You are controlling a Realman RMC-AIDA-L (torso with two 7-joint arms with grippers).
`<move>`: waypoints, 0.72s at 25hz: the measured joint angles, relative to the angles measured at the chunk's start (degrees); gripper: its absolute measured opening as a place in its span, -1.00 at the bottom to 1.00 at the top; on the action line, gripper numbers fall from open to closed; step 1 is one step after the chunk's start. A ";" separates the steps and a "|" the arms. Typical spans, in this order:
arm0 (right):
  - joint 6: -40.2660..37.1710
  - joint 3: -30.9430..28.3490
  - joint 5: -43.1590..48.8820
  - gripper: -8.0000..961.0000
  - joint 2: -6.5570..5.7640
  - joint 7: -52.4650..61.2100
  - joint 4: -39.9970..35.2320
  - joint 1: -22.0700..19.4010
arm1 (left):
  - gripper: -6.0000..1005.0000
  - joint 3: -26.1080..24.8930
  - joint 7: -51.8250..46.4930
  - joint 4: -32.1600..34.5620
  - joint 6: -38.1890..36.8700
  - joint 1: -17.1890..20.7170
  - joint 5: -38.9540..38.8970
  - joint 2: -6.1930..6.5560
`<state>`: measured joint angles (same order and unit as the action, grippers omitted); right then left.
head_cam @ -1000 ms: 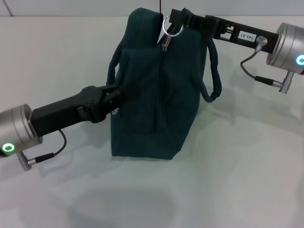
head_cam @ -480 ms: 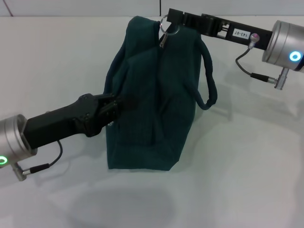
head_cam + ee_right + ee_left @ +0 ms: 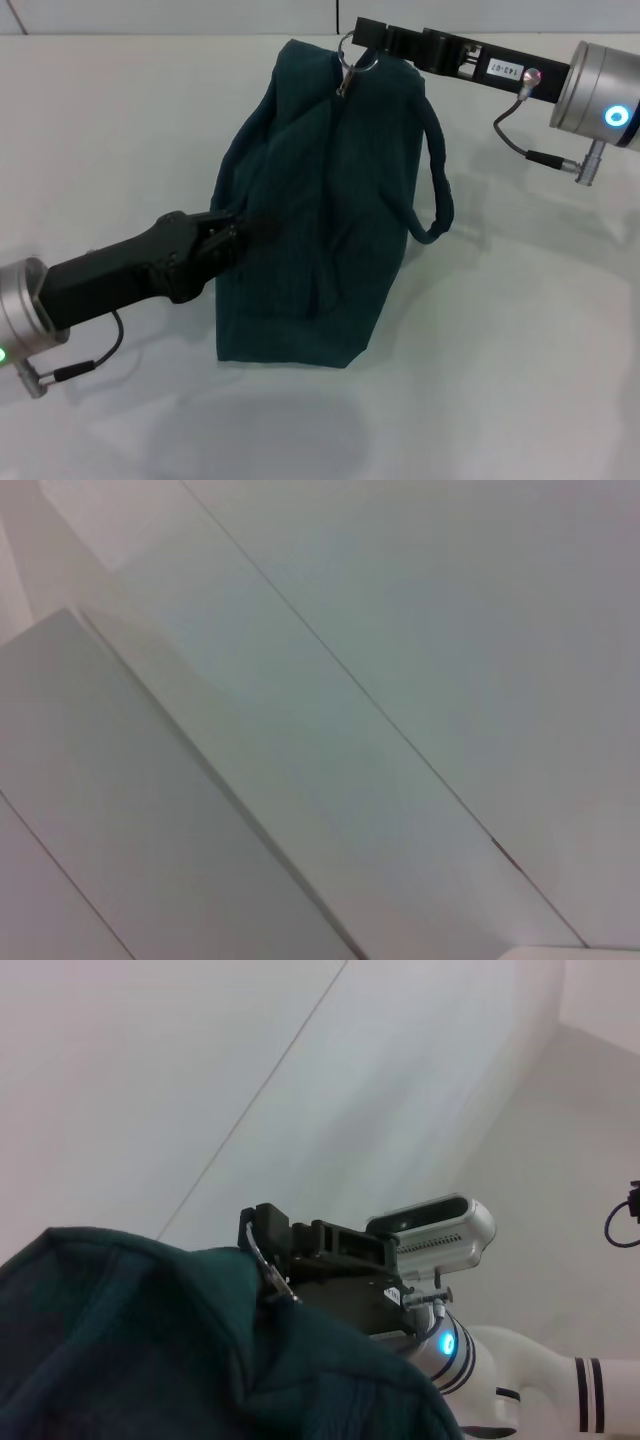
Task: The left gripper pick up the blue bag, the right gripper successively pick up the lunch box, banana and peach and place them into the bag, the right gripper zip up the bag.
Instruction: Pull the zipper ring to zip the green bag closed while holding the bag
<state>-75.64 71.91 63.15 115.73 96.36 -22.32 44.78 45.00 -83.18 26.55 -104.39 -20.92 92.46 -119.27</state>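
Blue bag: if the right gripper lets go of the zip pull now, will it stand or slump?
The blue bag is probably floppy: its fabric shows deep creases and its handle droops. It leans, so it may sag once the right gripper releases the ring. The left gripper pinching its side should limit tipping.

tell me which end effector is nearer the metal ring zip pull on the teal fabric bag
Right. The right end effector is at the metal ring zip pull atop the teal fabric bag; the left end effector is lower, against the bag's side.
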 joint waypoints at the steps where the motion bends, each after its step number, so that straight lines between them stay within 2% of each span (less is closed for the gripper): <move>1: 0.07 0.00 0.01 -0.92 0.00 0.00 -0.02 0.00 | -0.88 -0.02 0.00 0.00 -0.02 0.21 0.00 0.00; 11: 0.27 -0.03 0.02 -0.92 0.06 -0.09 -0.56 -0.04 | -0.88 -0.03 0.01 -0.07 -0.05 1.10 0.02 0.00; 18: -3.74 -0.14 -0.30 -0.92 0.19 -0.73 -2.06 -0.04 | -0.89 -0.53 -0.02 -1.23 1.69 1.03 -0.30 -0.06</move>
<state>-79.38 71.77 62.86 115.92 95.63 -24.38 44.74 44.47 -83.20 25.31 -102.70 -19.89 92.16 -119.32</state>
